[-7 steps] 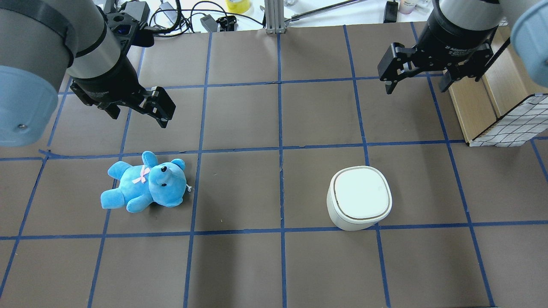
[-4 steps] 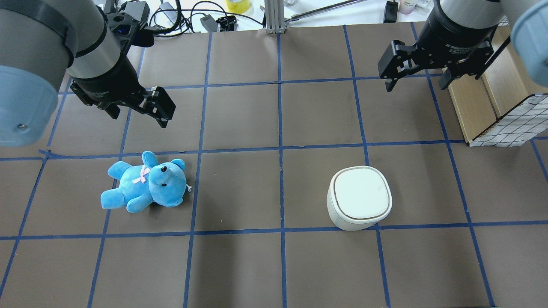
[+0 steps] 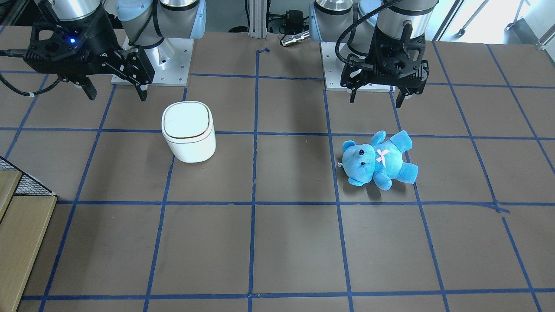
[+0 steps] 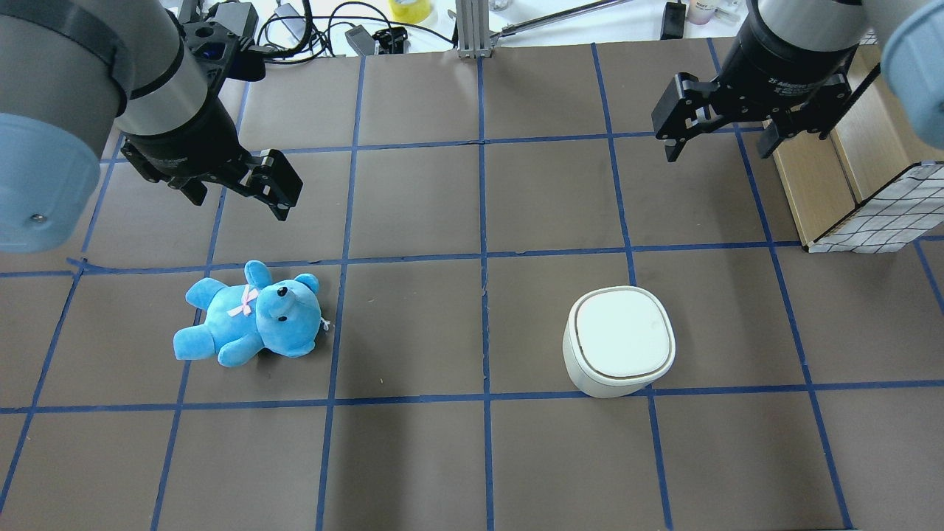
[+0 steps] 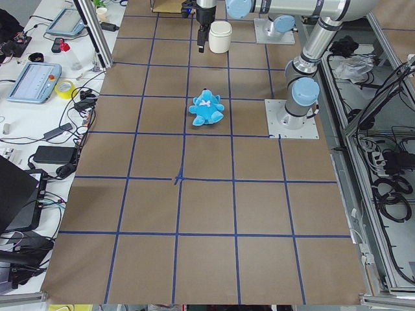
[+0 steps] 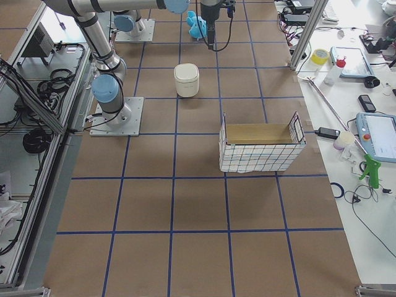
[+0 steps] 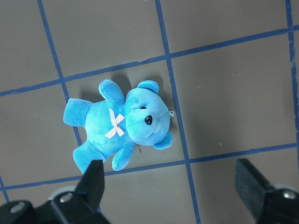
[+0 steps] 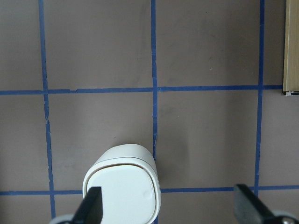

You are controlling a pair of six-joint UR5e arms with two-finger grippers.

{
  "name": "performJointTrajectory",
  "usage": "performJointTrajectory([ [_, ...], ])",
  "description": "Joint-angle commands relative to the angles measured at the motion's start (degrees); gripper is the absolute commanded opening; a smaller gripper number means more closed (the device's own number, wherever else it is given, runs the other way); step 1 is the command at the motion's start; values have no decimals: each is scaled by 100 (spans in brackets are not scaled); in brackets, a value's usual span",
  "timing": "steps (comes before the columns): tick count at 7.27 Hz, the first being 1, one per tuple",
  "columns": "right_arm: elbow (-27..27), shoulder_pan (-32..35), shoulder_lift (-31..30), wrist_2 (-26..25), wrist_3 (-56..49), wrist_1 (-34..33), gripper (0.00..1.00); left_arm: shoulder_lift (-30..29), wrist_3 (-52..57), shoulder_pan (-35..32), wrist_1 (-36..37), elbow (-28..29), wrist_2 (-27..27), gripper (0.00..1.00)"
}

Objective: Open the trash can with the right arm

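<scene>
While my right claw [image 4: 717, 151] hangs spread wide, collar lettering partly reading "Adaptive", the trash can [image 4: 619, 339] sits lid-shut on the bench [image 4: 413, 457], nearer, well apart; left claw [image 4: 240, 203] gapes too.

Table [image 4: 413, 457]: brown matting, blue tape grid [image 4: 483, 221]. Side bench [image 5: 16, 110] (white, cluttered): tablets [image 5: 32, 82], cables [image 5: 78, 107], yellow tape roll [image 5: 65, 89]. Aluminium frame post [image 4: 472, 29].

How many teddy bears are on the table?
1. The blue teddy bear lies face-up near the left end effector, well apart from the white trash can. None seems hidden.
</scene>
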Motion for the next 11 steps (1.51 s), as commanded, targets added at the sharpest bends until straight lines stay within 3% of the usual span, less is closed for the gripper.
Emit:
performJointTrajectory([
  [1,-8,-9,0,-36,7,261,100,0,0,0,0,0,0,100],
  [5,-8,-9,-52,25,121,622,100,0,0,0,0,0,0,100],
  [6,-8,-18,-61,25,130,674,83,0,0,0,0,0,0,100],
  [9,27,0,-44,43,165,1244,15,0,0,0,0,0,0,100],
  [10,36,0,-27,43,270,1550,3,0,0,0,0,0,0,100],
  [11,36,0,-9,43,349,1779,0,0,0,0,0,0,0,100],
])
